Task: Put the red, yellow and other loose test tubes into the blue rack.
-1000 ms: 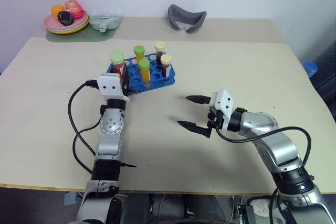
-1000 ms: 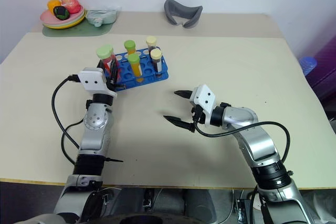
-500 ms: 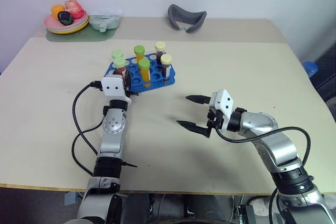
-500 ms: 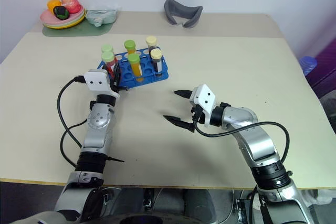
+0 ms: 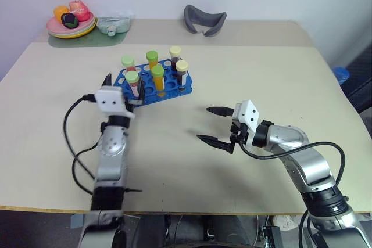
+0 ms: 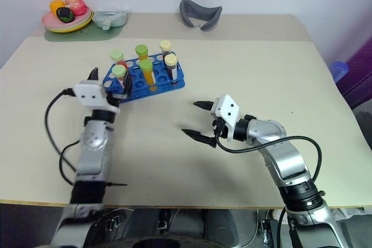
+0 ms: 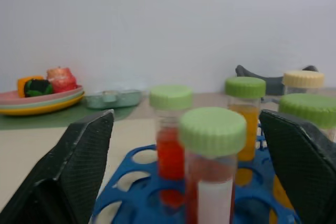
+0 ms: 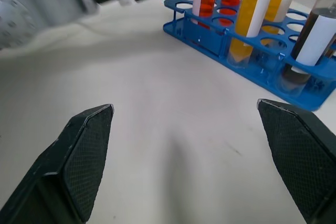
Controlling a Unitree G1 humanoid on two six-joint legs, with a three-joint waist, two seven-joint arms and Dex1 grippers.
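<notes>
With all 6 test tubes upright in the blue rack (image 5: 152, 82), left hand (image 5: 124, 88) sits wide open just before its near corner, farther than wide-open, empty right hand (image 5: 213, 125) mid-desk (image 5: 244, 74).

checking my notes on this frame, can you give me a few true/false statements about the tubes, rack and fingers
1. Six capped tubes stand in the blue rack. True.
2. The left gripper is shut on a red tube. False: its fingers stand open on either side of the nearest red tube, which stands in the rack.
3. The right gripper is open over bare table. True.
4. A loose tube lies on the table between the arms. False: no loose tube is seen there.
5. The grey curved object sits at the far side of the table. True.
</notes>
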